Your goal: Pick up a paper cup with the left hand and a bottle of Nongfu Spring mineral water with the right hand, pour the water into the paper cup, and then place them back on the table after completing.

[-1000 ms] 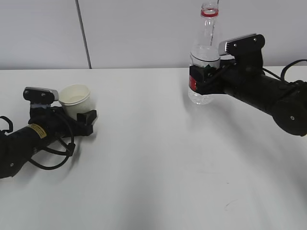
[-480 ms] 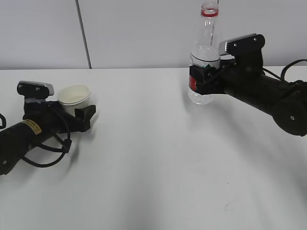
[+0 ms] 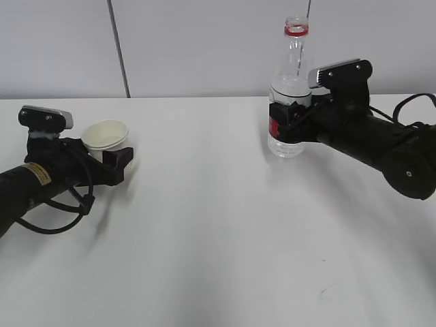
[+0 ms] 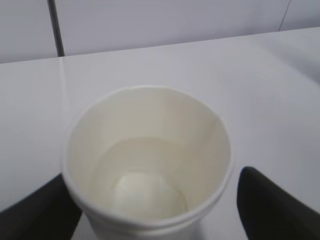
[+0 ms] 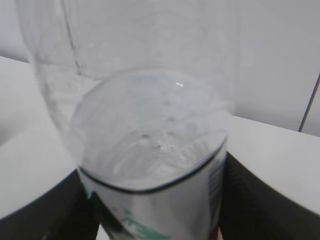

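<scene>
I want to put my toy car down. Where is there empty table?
The big white stretch of table between the paper cup and the bottle, and all along the front, is bare. It is crowded at the far left by the cup and at the right by the bottle, where the black arms are.

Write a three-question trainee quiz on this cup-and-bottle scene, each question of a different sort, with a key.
1. True or false: the bottle is capped.
2. Multiple choice: the left gripper is A) clamped on the cup, B) open, fingers either side of the cup, C) away from the cup.
3. Short answer: what shows inside the cup?

Key
1. False: the neck is open, with only a red ring below it.
2. B: in the left wrist view gaps show between both fingers and the cup wall.
3. Water, partway up; the cup stands on the table. The right gripper holds the bottle upright.
</scene>
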